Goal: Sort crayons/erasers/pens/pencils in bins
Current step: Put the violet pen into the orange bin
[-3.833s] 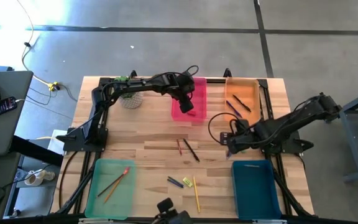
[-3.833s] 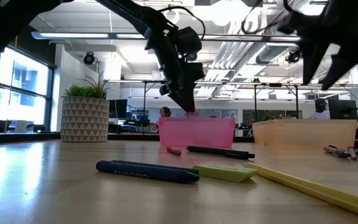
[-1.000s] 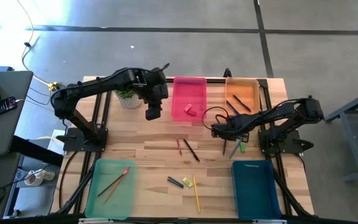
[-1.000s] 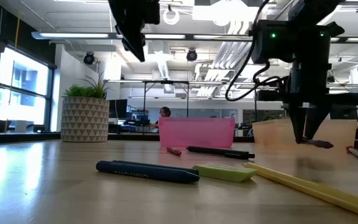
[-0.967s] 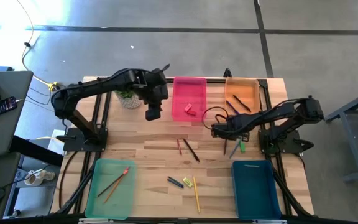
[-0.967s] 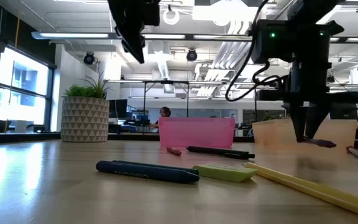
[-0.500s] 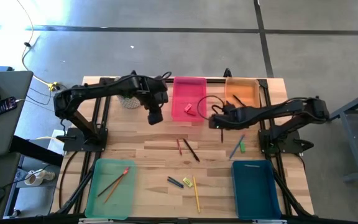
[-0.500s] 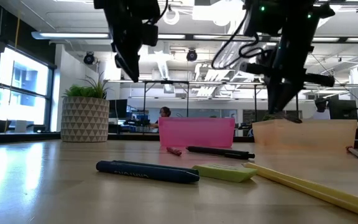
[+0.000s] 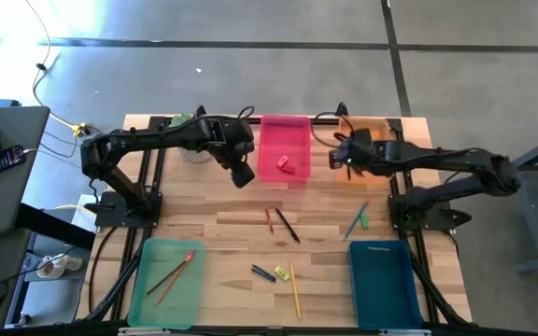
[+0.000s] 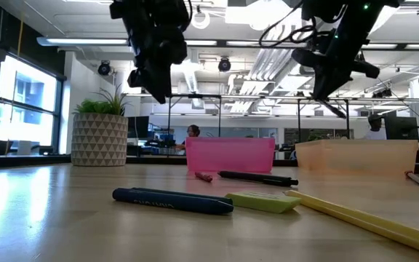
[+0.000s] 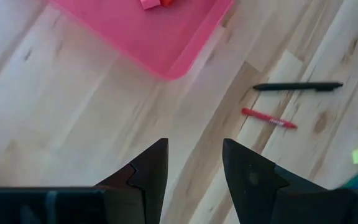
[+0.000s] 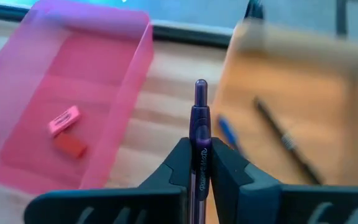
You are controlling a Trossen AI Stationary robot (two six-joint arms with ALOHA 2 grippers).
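My right gripper (image 9: 342, 159) is shut on a purple pen (image 12: 200, 112), high above the gap between the pink bin (image 9: 283, 149) and the orange bin (image 9: 370, 142). The pink bin holds a pink eraser (image 12: 64, 120) and a red eraser (image 12: 71, 146). A blue pen (image 12: 229, 132) and a black pen (image 12: 284, 142) lie in the orange bin. My left gripper (image 9: 242, 175) hangs open over bare wood beside the pink bin's near left corner. A red crayon (image 11: 269, 118) and a black pen (image 11: 297, 86) lie flat mid-table. My right gripper pinches the purple pen's barrel (image 12: 201, 138) between its two fingers. The pen lies along the fingers, and one end (image 12: 201, 87) pokes out past the fingertips. The pen is lifted clear of the table and slants in the low view (image 10: 333, 108).
Near the front edge lie a dark blue crayon (image 9: 263, 273), a green eraser (image 9: 281, 273) and a yellow pencil (image 9: 295, 294). The light green bin (image 9: 148, 289) holds pencils. The teal bin (image 9: 381, 285) stands front right, with a blue pen (image 9: 355, 222) just beyond it. A potted plant (image 9: 192, 149) stands far left.
My right gripper has risen from the table with the purple pen and gone toward the far edge, up to the orange bin's left side. The pen is now lifted clear. My left gripper has risen and shifted a little toward the table's left and front.
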